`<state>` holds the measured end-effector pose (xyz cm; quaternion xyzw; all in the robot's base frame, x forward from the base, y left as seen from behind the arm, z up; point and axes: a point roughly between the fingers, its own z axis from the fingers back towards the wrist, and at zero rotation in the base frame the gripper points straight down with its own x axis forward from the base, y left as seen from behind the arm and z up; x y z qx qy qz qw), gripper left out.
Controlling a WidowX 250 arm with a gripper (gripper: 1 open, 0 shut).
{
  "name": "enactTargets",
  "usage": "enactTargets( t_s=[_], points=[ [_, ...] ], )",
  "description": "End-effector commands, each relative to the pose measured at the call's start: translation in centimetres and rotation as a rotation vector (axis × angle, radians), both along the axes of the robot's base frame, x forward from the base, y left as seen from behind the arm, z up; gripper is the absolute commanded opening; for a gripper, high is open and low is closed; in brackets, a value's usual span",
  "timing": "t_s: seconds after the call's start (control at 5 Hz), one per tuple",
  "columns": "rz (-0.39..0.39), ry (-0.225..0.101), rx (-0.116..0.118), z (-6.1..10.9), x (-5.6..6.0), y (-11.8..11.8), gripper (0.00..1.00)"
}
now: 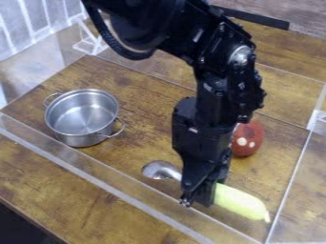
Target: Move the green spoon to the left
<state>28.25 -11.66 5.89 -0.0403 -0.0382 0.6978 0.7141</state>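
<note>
Gripper (200, 195), one, lower centre of the frame: closed, apparently on the neck of the green spoon (239, 202), though its own bulk hides the contact. Spoon, one, lower right, bowl towards centre; gripped at the neck, presumably for balance during a leftward carry. Pot (82, 116), one, left.

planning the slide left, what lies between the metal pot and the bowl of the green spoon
Only bare wooden tabletop shows between the pot and the bowl of the spoon, in the camera view.

black robot arm (211, 67) reaching down from the top, wrist bent, jaws shut, pointing downward
</note>
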Motion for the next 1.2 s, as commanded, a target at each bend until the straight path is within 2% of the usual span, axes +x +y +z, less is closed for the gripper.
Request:
enactTargets(
  t_s=[0.0, 0.2, 0.6, 1.0],
  points=[
    [-0.033, -0.072, -0.040, 2.6, 0.6, -0.2, 0.00],
    [-0.069, -0.076, -0.051, 3.2, 0.7, -0.3, 0.00],
    [-0.046, -0.097, -0.074, 2.7, 2.1, 0.7, 0.00],
    [-0.057, -0.113, -0.082, -0.9, 1.5, 0.3, 0.00]
  ],
)
